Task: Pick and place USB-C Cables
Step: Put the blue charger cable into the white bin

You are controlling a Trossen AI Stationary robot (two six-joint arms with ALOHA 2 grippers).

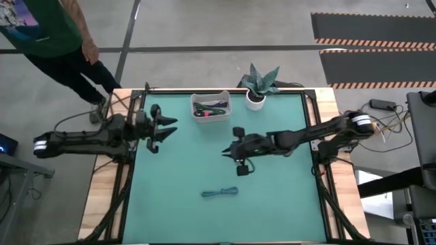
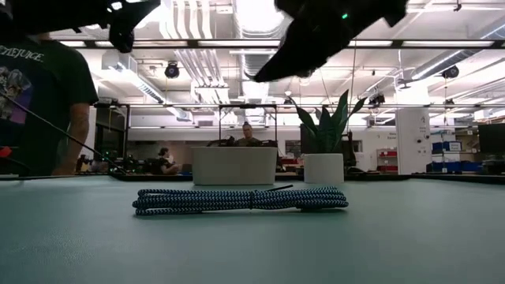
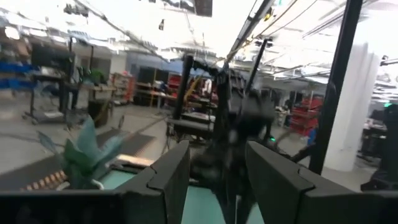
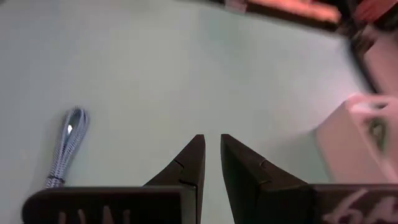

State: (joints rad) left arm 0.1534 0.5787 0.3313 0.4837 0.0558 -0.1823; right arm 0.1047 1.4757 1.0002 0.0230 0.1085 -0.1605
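Right gripper (image 4: 211,155) fingers seen nearly closed with only a thin gap between them, nothing grasped; gripper held above the middle of the green worktop (image 1: 272,197), pointing toward the left arm. Left gripper (image 1: 165,129) fingers spread apart and empty, moving near the left edge of the worktop, raised off the surface. One teal-blue cable (image 1: 219,193) left lying flat on the worktop nearer the front edge, well apart from both grippers; in the low view it is seen as a straight braided bundle (image 2: 241,199). Other cables already placed in the white bin (image 1: 210,105) at the back, colours hard to tell apart, beside a potted plant (image 1: 257,85). A person (image 1: 48,34) is standing off the back left corner. Judged: last cable not yet picked. Risks: fingers too close together to straddle the bundle unless opened first; only one strand caught, so the bundle unravels or slips; a flat bundle pushed along the worktop instead of lifted
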